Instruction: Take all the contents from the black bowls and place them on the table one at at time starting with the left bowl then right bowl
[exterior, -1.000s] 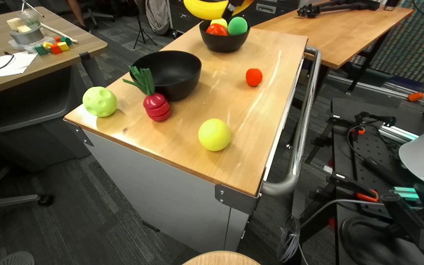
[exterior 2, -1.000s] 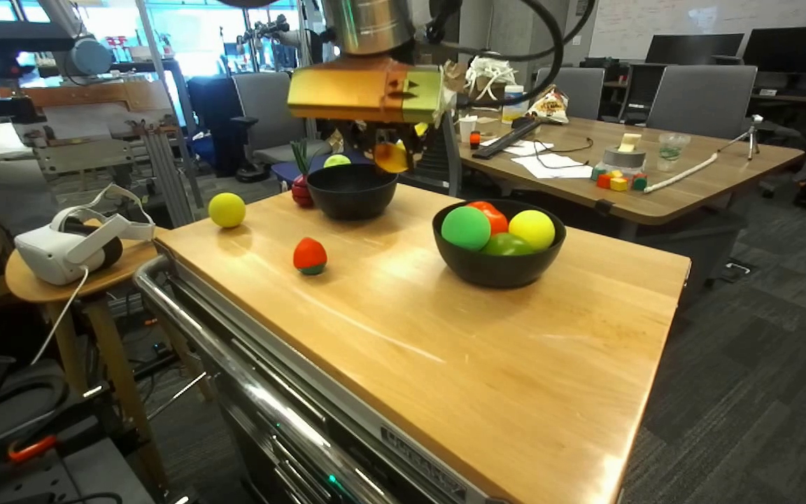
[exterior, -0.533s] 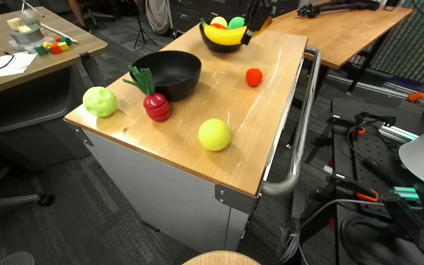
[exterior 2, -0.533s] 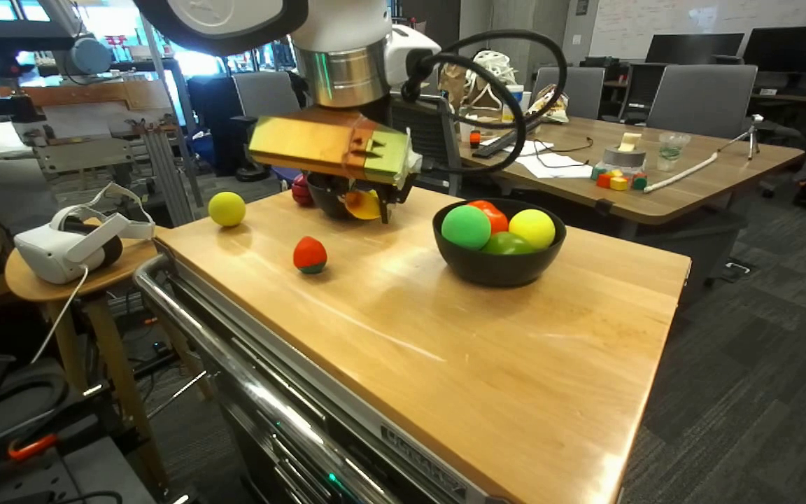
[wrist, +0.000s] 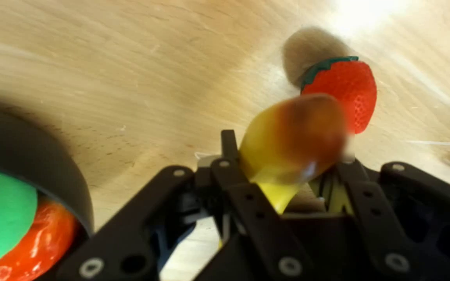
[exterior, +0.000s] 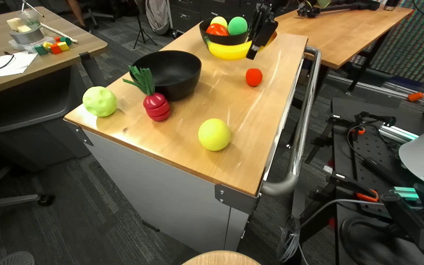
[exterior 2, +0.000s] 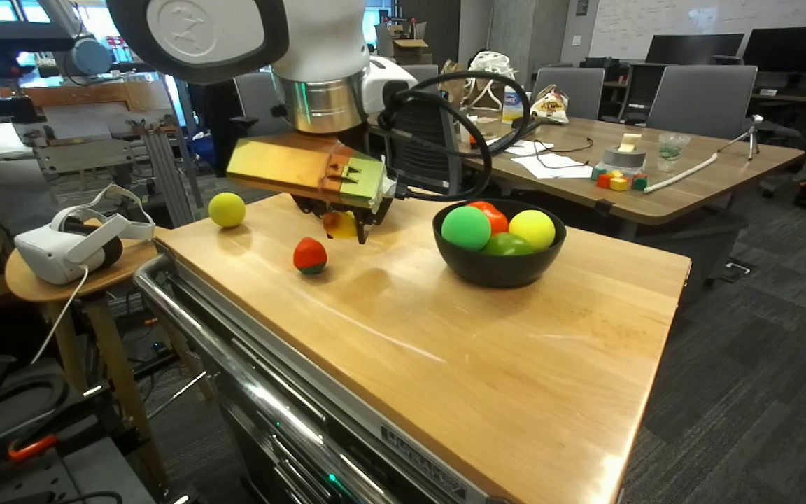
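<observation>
Pale, shiny wood grain tops the table (exterior 2: pixel 550 364), edged by a polished metal rail (exterior: pixel 279 187). Above the table, the gripper (wrist: pixel 289 152) has its jaws part-way apart, clamped on a smooth, curved banana (exterior: pixel 228 51). Nearby, a round black bowl (exterior 2: pixel 501 271) holds a matte green ball (exterior 2: pixel 465 227), a yellow ball (exterior 2: pixel 532 229) and a glossy red fruit (exterior 2: pixel 492 215). A dimpled strawberry (wrist: pixel 346 86), pitted lime ball (exterior: pixel 100 101) and ridged radish (exterior: pixel 157 107) sit on the table.

An exterior view looks down the worktop (exterior: pixel 180 130), filled bowl (exterior: pixel 225 39) far, at 12 o'clock; an exterior view shares that bowl (exterior 2: pixel 499 269), nearer, at 3 o'clock; wrist view faces down, close.
</observation>
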`<state>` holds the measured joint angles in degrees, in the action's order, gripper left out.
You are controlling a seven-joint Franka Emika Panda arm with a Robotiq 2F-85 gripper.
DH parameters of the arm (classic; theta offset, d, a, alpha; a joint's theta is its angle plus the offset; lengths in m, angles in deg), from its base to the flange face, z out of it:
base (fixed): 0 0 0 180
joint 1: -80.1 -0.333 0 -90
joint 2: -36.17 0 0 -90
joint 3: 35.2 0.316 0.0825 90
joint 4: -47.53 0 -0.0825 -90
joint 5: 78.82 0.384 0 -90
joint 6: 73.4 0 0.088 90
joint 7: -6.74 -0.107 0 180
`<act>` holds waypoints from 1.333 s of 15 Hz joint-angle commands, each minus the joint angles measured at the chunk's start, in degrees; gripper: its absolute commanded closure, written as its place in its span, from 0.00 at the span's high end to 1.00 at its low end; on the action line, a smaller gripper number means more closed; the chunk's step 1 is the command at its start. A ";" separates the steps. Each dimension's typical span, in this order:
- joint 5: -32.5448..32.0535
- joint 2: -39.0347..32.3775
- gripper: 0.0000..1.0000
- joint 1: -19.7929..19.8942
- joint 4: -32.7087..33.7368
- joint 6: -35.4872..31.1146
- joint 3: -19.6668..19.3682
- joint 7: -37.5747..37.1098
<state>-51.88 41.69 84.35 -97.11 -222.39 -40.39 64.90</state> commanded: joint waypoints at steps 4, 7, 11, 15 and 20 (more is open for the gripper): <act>-4.30 1.47 0.52 -1.61 -1.28 -0.99 -0.20 -2.61; -5.19 1.47 0.81 -1.76 -1.56 -1.16 -0.17 -3.29; -5.76 1.91 1.00 -1.94 -1.71 -1.15 -0.12 -3.80; -17.47 4.77 1.00 -0.53 1.32 4.94 0.17 -7.53; -42.13 9.52 1.00 8.98 12.19 23.00 7.11 -23.54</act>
<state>-83.52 47.06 95.72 -90.84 -207.85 -30.23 48.91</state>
